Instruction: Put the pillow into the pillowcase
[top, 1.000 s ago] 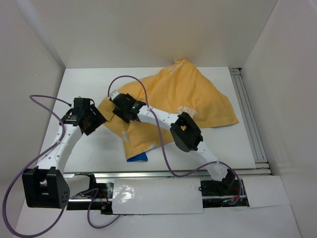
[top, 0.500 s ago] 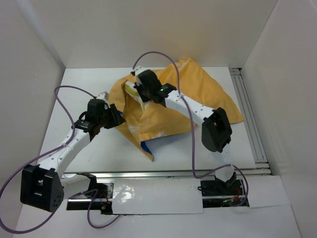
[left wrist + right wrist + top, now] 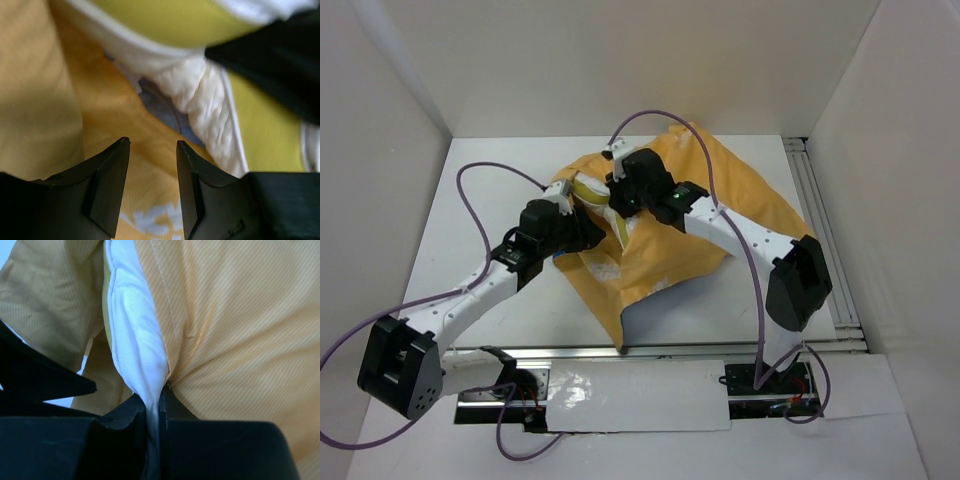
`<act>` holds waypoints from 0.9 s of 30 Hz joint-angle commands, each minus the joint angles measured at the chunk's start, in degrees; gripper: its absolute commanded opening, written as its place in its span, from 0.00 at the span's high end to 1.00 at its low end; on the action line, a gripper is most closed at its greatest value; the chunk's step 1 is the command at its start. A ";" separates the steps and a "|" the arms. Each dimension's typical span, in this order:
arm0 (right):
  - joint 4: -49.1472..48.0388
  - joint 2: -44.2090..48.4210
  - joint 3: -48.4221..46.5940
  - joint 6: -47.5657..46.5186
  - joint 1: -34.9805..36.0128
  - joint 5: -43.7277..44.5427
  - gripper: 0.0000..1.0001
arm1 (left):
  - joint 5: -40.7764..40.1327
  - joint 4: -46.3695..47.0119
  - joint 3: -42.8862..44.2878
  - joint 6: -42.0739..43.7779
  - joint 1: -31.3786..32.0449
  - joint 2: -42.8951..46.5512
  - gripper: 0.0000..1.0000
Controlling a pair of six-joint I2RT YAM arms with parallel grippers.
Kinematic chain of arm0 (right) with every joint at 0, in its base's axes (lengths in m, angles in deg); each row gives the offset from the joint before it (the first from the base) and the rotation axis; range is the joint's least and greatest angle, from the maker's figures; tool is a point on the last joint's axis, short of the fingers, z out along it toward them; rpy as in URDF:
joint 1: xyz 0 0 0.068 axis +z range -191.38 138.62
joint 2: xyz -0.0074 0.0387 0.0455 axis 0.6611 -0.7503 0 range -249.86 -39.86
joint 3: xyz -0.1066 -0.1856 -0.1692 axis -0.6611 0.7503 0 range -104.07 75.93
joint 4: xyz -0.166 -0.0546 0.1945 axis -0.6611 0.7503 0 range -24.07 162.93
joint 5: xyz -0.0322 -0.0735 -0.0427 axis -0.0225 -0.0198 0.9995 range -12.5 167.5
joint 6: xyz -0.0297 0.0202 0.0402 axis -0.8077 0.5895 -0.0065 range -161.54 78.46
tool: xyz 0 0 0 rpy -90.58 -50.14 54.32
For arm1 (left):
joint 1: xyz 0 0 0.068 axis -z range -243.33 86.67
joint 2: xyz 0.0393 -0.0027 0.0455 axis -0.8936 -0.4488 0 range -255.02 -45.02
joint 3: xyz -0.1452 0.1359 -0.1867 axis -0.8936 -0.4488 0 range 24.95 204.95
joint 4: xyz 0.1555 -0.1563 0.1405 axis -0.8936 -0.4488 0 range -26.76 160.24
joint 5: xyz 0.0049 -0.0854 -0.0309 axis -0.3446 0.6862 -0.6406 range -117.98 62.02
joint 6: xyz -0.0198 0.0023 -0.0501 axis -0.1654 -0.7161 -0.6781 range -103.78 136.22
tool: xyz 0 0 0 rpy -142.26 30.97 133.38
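**Pillow Edge Pinched at the Pillowcase Opening**

The right end effector (image 3: 154,392) is closed tight on the white edge of the pillow (image 3: 135,325). The left end effector (image 3: 152,145) has its jaws half apart over the orange pillowcase (image 3: 65,100). It grips nothing. The pillow pokes out of the pillowcase, which lies mid-table (image 3: 480,190).

**COLOUR AND PATTERN FINDINGS**

Pillowcase (image 3: 670,250): the visible side is orange-yellow. The right wrist view shows a fine diagonal rib weave. White printed marks are scattered over it. A small bluish-grey patch shows among folds in the left wrist view.

Pillow (image 3: 135,340): white and faintly quilted, with pale-yellow areas beside it at the opening.

Robot arms (image 3: 740,235): white links, black joints.

Cables (image 3: 490,165): purple.

Table (image 3: 740,310): plain white.
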 commanded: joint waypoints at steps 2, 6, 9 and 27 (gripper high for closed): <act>-7.74 8.25 2.58 1.72 1.92 2.95 1.00 | -5.22 2.00 4.11 -0.30 3.66 -1.14 0.45; -9.22 10.28 5.04 1.72 2.45 5.14 1.00 | -5.23 2.00 4.72 0.23 4.99 -5.96 0.36; -10.81 11.69 5.67 1.72 2.46 6.54 1.00 | -5.23 -0.10 6.57 -0.47 6.13 -11.24 0.35; -27.78 19.16 16.92 7.70 4.65 8.14 1.00 | -11.47 8.86 8.58 -15.33 11.32 -25.81 0.12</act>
